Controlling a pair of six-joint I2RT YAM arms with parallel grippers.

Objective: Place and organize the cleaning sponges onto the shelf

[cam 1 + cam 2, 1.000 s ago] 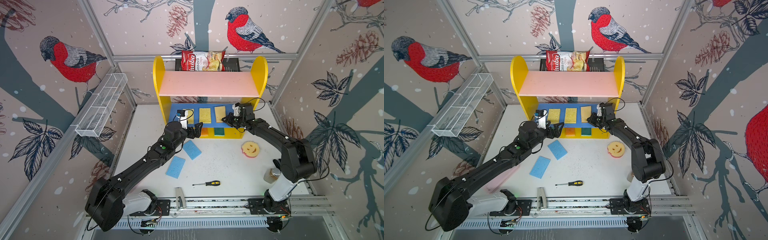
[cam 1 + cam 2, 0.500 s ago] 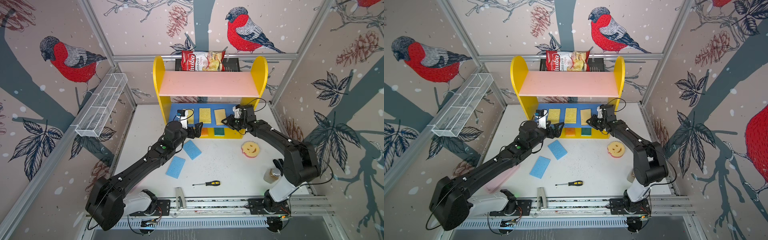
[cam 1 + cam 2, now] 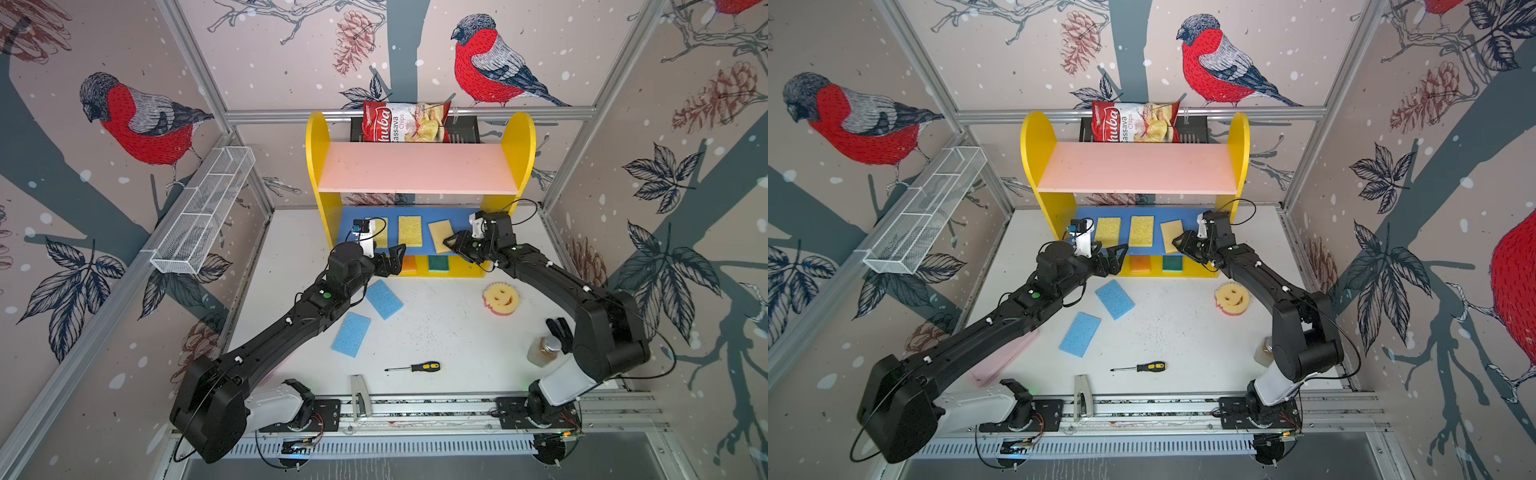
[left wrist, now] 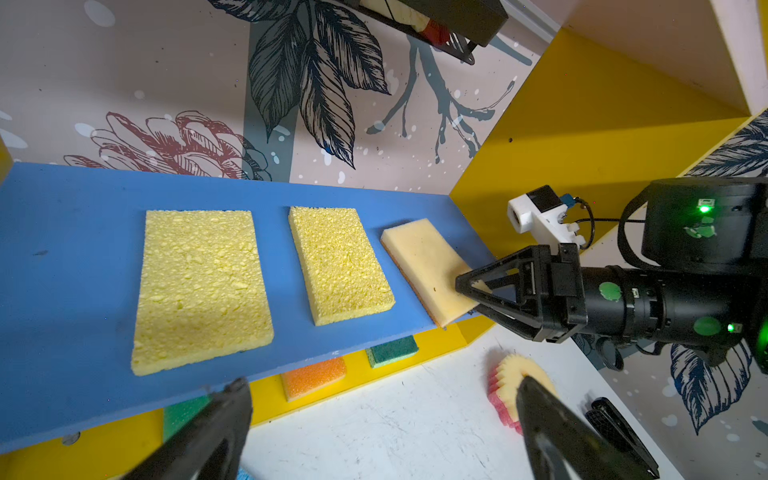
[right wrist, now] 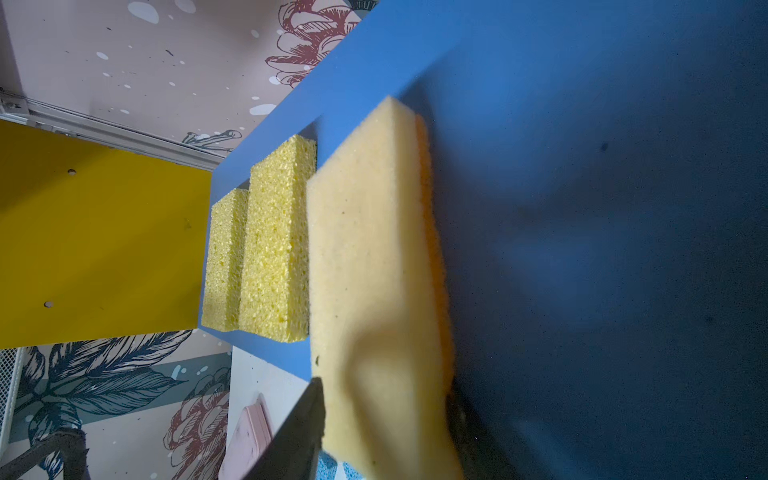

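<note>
The yellow shelf [image 3: 517, 137] carries two porous yellow sponges [image 3: 409, 230] [image 4: 199, 286] on its blue board [image 4: 83, 249]. Beside them lies a pale yellow sponge [image 3: 439, 233] [image 5: 365, 232] with an orange underside. My right gripper [image 3: 451, 245] [image 4: 467, 297] [image 5: 384, 390] is open, its fingers on either side of that sponge's near end, which is dented. An orange sponge [image 3: 409, 264] and a green one [image 3: 438, 263] rest on the yellow base. Two blue sponges [image 3: 384, 299] [image 3: 351, 334] and the smiley sponge [image 3: 500, 297] lie on the table. My left gripper [image 3: 395, 255] [image 4: 382, 382] hangs open and empty before the shelf.
A screwdriver [image 3: 419, 367], a small jar [image 3: 542, 351] and a metal piece [image 3: 359, 392] lie near the front rail. A chips bag [image 3: 405, 122] sits in the black basket [image 3: 465, 129] behind the shelf. A wire tray [image 3: 203, 212] hangs on the left wall.
My right gripper's jaws have parted from their squeeze on the pale yellow sponge, which now lies on the blue board. The left arm has not moved.
</note>
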